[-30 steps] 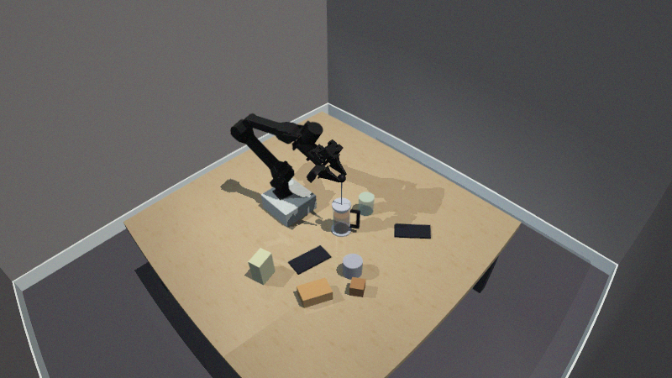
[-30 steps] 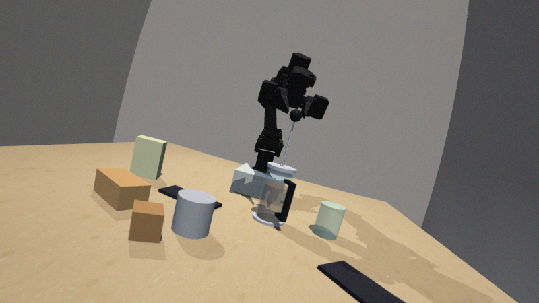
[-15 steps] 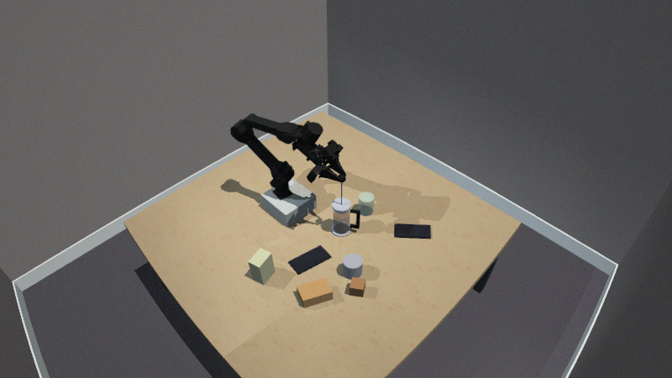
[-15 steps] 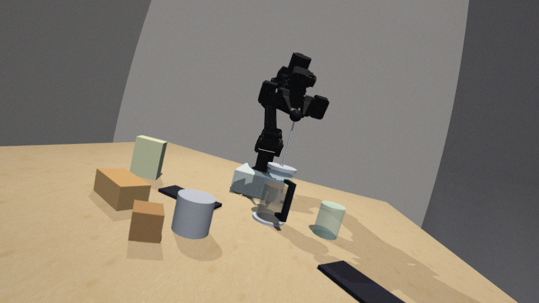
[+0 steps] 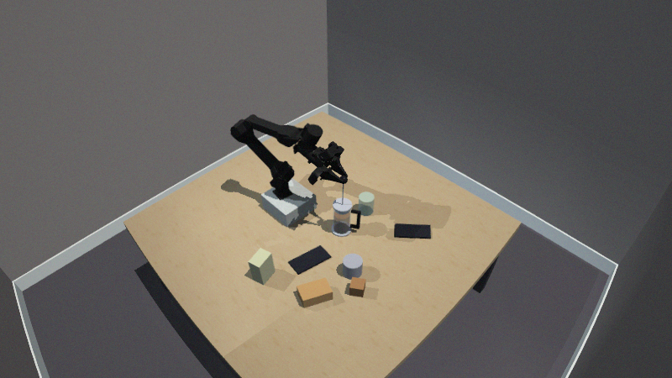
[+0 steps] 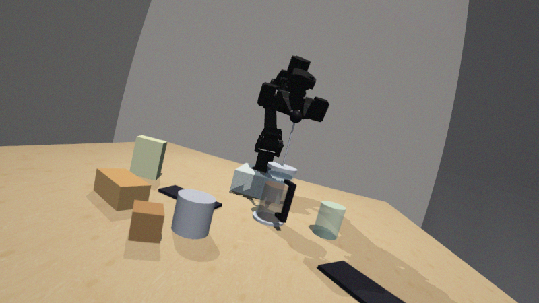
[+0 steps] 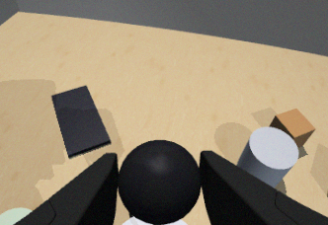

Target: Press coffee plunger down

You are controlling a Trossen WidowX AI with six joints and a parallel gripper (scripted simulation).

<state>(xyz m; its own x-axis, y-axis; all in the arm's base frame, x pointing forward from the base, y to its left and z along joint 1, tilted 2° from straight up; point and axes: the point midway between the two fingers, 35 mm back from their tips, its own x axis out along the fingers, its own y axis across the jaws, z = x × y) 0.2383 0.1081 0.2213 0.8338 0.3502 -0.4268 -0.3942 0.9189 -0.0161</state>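
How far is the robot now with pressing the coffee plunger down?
Done: the gripper is shut on the black knob. In hand: the press itself, since the rod stands tall above the lid, so the plunger is not yet down. The coffee press stands upright. Left: push fully down, then release.

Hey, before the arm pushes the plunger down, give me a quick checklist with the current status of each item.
1. Gripper shut on the plunger knob: ok, a finger on each side.
2. Plunger rod raised, stroke left to press: ok.
3. Coffee press upright on the table: ok.
4. Rod in line with the press: ok in the exterior view.
5. Pale green cylinder apart from the press: ok.
6. Grip firm enough not to slip: cannot tell.
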